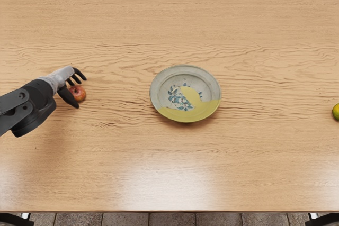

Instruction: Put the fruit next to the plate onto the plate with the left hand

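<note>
Left hand (67,84) has its fingers spread and not yet closed; the thumb lies against the red fruit (79,94), which sits on the table (159,173) well left of the plate (158,86). Risk: the round fruit may roll away from the thumb's push, or slip out of a shallow pinch on lifting. The plate holds no fruit, only its painted pattern; a yellow-green fruit (336,111) lies at the far right edge.

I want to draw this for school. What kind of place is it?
Probably a dining spot in a computer-made world. You can see a wooden table, a painted plate, a red fruit, and a robot's left hand beside the fruit.
</note>
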`<action>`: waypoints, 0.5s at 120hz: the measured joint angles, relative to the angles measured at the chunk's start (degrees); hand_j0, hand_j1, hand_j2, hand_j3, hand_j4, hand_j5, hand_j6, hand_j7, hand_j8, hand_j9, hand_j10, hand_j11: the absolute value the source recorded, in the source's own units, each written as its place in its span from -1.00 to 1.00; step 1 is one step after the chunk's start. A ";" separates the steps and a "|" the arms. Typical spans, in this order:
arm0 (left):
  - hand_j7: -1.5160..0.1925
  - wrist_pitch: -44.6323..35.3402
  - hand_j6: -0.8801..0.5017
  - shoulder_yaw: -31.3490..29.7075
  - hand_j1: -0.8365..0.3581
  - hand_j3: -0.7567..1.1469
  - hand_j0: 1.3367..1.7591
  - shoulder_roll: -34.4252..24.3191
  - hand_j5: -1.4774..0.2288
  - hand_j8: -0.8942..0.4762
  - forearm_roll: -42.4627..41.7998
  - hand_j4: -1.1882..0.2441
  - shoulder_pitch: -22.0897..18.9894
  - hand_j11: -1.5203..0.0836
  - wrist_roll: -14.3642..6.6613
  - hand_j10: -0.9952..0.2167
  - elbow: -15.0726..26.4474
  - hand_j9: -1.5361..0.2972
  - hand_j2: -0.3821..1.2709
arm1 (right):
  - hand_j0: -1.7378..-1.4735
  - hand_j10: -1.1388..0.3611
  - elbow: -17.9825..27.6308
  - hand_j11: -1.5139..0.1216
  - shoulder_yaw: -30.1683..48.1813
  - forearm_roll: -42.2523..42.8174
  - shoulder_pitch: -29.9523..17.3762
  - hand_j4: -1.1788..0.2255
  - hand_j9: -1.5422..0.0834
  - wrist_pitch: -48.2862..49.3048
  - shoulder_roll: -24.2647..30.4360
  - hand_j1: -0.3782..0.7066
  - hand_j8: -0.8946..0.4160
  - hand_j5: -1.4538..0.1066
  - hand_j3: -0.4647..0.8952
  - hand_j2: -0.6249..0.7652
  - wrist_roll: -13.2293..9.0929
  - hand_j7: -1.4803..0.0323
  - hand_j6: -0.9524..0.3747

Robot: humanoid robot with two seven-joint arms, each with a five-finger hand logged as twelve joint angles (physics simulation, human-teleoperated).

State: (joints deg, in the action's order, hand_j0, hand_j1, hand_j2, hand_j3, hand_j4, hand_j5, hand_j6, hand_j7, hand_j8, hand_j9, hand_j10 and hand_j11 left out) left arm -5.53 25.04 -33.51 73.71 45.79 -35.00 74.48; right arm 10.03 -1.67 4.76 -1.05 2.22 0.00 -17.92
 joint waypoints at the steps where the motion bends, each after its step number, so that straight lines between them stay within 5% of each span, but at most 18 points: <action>1: 0.16 0.00 -0.32 0.00 0.18 -0.20 0.52 0.05 0.12 -0.29 0.00 0.09 0.00 0.24 0.00 -0.03 -0.04 0.10 -0.43 | -0.40 0.52 -0.01 0.85 0.00 0.00 0.00 0.68 0.90 0.00 0.00 -0.95 0.37 0.86 -0.32 -0.10 0.00 0.96 0.44; 8: 0.16 -0.04 -0.34 0.01 0.12 0.22 0.54 0.49 0.11 -0.24 0.14 0.07 -0.41 0.23 0.00 -0.05 -0.32 0.05 -0.65 | -0.40 0.52 -0.05 0.85 0.00 0.00 0.00 0.68 0.90 0.01 0.00 -0.95 0.37 0.86 -0.32 -0.10 0.01 0.96 0.44; 14: 0.17 -0.02 -0.35 0.01 0.10 0.33 0.54 0.91 0.11 -0.02 0.37 0.05 -0.44 0.14 -0.24 0.05 -0.56 -0.23 -0.71 | -0.40 0.52 -0.10 0.85 0.00 -0.01 0.00 0.68 0.90 0.01 0.00 -0.95 0.37 0.86 -0.32 -0.10 0.00 0.96 0.44; 18: 0.14 -0.02 -0.33 0.01 0.07 0.45 0.56 1.22 0.12 -0.03 0.51 0.04 -0.43 -0.05 -0.30 0.21 -0.85 -0.23 -0.75 | -0.40 0.52 -0.12 0.85 0.00 -0.01 0.00 0.68 0.90 0.00 0.00 -0.95 0.37 0.86 -0.32 -0.10 -0.01 0.96 0.44; 21: 0.07 -0.05 -0.29 0.02 0.06 0.48 0.58 1.32 0.12 -0.03 0.54 0.03 -0.43 -0.02 -0.22 0.18 -1.01 -0.24 -0.74 | -0.40 0.52 -0.16 0.85 0.00 -0.01 0.00 0.68 0.90 -0.01 0.00 -0.95 0.37 0.86 -0.32 -0.10 0.01 0.96 0.44; 36: 0.21 -0.07 -0.43 0.08 0.04 0.40 0.51 1.12 0.06 -0.17 0.15 0.00 -0.27 0.07 0.15 0.06 -1.30 -0.13 -0.61 | -0.40 0.52 -0.24 0.85 0.00 -0.01 0.00 0.68 0.90 0.00 0.00 -0.95 0.37 0.86 -0.32 -0.10 0.01 0.96 0.44; 44: 0.09 0.01 -0.50 0.12 -0.03 0.37 0.58 1.18 -0.03 -0.18 -0.01 -0.07 -0.18 0.04 0.07 -0.06 -1.18 -0.09 -0.49 | -0.40 0.52 -0.25 0.85 0.00 -0.01 0.00 0.68 0.90 0.00 0.00 -0.95 0.37 0.86 -0.32 -0.10 0.00 0.96 0.44; 49: -0.01 0.08 -0.51 0.11 -0.10 0.37 0.55 1.06 -0.11 -0.16 -0.13 -0.15 -0.17 0.20 0.01 -0.13 -1.05 -0.11 -0.40 | -0.40 0.52 -0.26 0.85 0.00 -0.01 0.00 0.68 0.90 0.01 0.00 -0.95 0.37 0.86 -0.32 -0.10 0.00 0.96 0.44; 60: -0.19 0.10 -0.40 0.46 -0.18 0.17 0.51 -0.15 -0.27 -0.37 -0.72 -0.30 -0.18 0.01 0.01 -0.28 0.22 -0.19 -0.26 | -0.40 0.52 -0.27 0.85 0.00 -0.01 0.00 0.68 0.90 0.01 0.00 -0.95 0.37 0.86 -0.32 -0.10 0.00 0.96 0.44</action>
State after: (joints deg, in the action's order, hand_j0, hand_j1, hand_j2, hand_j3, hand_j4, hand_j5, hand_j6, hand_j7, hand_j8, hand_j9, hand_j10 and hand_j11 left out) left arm -5.43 25.50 -33.67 72.98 45.61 -34.99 74.70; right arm 9.76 -1.67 4.75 -1.05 2.23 0.00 -17.91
